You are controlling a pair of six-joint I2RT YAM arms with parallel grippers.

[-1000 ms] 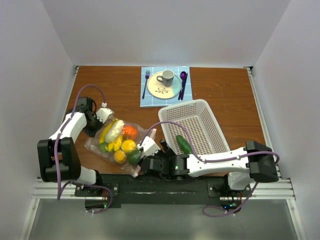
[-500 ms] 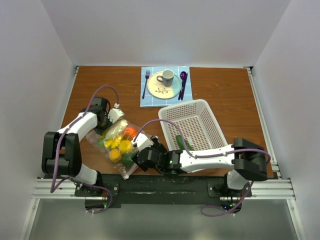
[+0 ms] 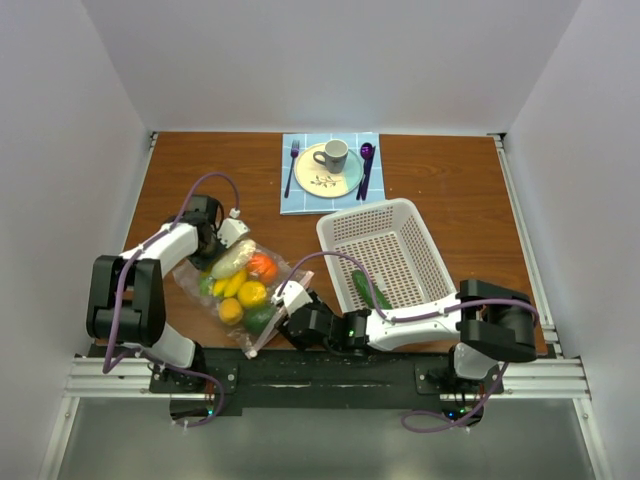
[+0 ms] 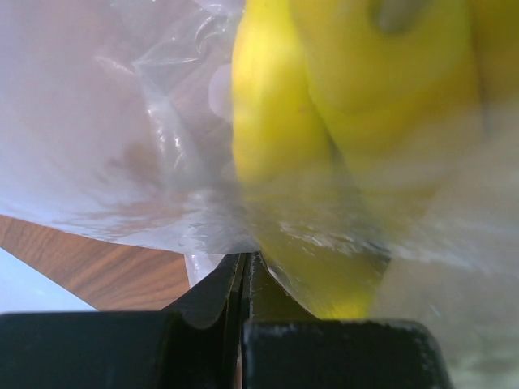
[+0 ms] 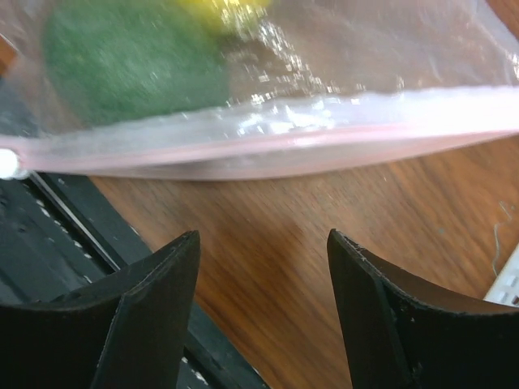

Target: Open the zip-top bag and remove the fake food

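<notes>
Left hand [image 4: 246, 267] pinched together on far edge of the bag [image 4: 97, 121]. Right hand [image 5: 263, 243] with fingers apart, just before pink zip strip [image 5: 284, 142]. Bag on the counter [image 3: 450, 190], front left, toy food [image 3: 250, 293] inside.

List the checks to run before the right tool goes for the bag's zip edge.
1. Left tool shut on the zip-top bag: ok, plastic pinched between closed jaws.
2. Right tool open: ok, jaws apart, nothing between them.
3. Zip strip between the right tool's jaws: not ok, it lies ahead of the fingertips.
4. Zip already open: cannot tell.
5. Fake food inside the bag: ok, pieces show through the plastic.
</notes>
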